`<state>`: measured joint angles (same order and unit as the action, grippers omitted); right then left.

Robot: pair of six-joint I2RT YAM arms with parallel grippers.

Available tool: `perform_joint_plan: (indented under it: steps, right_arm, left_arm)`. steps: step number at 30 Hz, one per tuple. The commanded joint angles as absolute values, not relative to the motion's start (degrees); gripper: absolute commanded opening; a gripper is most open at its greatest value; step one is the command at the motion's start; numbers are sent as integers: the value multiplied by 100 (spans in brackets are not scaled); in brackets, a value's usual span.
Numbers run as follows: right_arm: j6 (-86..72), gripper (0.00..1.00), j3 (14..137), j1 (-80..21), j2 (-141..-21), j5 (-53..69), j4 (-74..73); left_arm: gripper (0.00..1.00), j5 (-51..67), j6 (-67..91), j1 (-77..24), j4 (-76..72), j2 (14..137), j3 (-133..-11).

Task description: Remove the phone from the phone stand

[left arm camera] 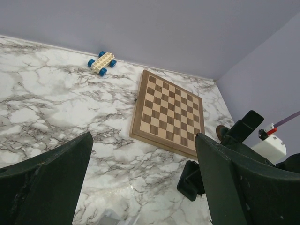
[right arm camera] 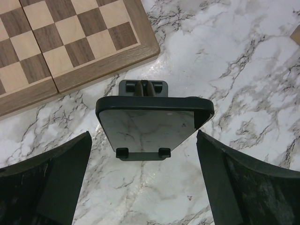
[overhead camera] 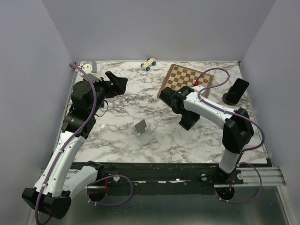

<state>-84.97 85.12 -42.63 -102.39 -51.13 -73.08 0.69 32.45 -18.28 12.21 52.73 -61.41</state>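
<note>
The right gripper (right arm camera: 143, 138) hangs with its jaws spread wide and nothing between them but air. Directly below the gap, centred between the two fingers, a glossy dark-edged slab, judged to be the phone (right arm camera: 147, 126), leans on a black phone stand (right arm camera: 140, 87), its lower edge caught behind two small lips. Neither finger touches it, so the removal is not yet begun: closing on the phone and lifting it off the lips are both left to do. Just beyond the stand, past the fingertips, lies the corner of a chessboard (right arm camera: 70, 42). The right arm reaches out over the marble table (overhead camera: 117, 112) with its wrist bent steeply down.

The left gripper (left arm camera: 143, 138) is likewise released and empty, held high and looking across toward the chessboard and a toy car (left arm camera: 101, 63) far ahead. An empty silver stand (overhead camera: 144, 132) sits between the two grippers. Another dark slab (overhead camera: 239, 89) leans well off to the right gripper's outer side; whether that is a second phone cannot be told.
</note>
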Motion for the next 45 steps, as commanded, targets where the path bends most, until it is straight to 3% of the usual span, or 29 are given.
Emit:
perform_joint_plan:
  steps: [1, 30, 37, 43, 45]
  right_arm:
    - [-8980, 100, 8655, -4228, -10396, -5561, -7668]
    - [-8758, 98, 8324, -4007, -10494, -5883, -7199]
    - [-8690, 82, 8180, -4007, -10438, -5859, -6990]
    - [-8461, 59, 8133, -4006, -10399, -5869, -6848]
    - [-8481, 57, 8212, -4006, -10419, -5892, -6974]
  left_arm:
    - [98, -5, 3270, -1828, 1230, 5268, -6174]
    - [98, 0, 3270, -1828, 1213, 5317, -6162]
    - [97, -1, 3278, -1828, 1257, 5361, -6195]
    - [98, 106, 3273, -1828, 1248, 5370, -6183]
    - [97, 110, 3270, -1828, 1252, 5377, -6187]
